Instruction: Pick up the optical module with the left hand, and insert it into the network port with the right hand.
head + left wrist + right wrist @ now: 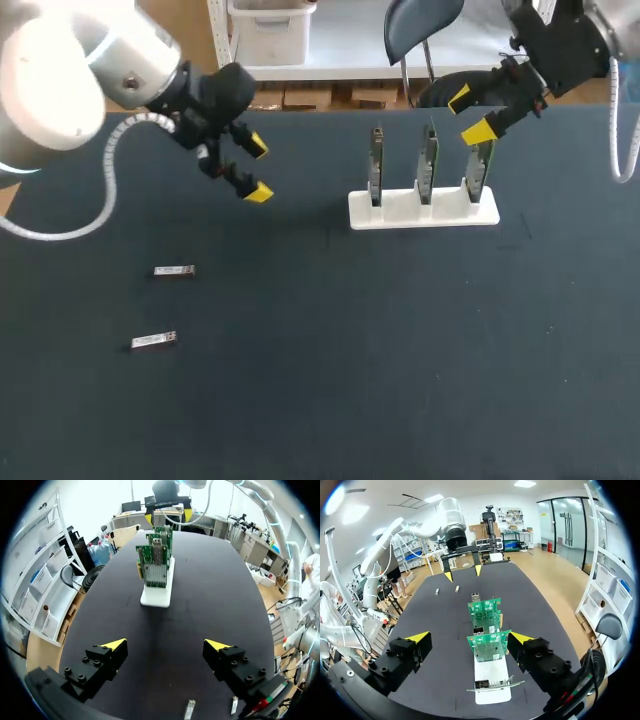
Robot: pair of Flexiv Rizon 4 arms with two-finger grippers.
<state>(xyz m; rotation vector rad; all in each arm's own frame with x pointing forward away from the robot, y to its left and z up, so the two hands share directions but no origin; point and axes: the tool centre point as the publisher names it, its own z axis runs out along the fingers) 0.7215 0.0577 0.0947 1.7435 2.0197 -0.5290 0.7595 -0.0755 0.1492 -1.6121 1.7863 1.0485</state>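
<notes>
Two small silver optical modules lie on the dark table at the left, one (174,271) farther back and one (154,341) nearer the front. My left gripper (258,170) hangs open and empty above the table, behind and to the right of them. In the left wrist view the gripper (166,645) is open, with both modules (189,709) (234,705) beneath it. A white stand (423,210) holds three upright green network cards (428,165). My right gripper (468,115) is open just above the rightmost card (478,170). In the right wrist view that card (490,645) sits between the spread fingers of the gripper (469,638).
The white stand (492,677) is at the table's back right, and in the left wrist view (156,595) it is well ahead of the fingers. Dark tabletop (400,350) stretches across the front and middle.
</notes>
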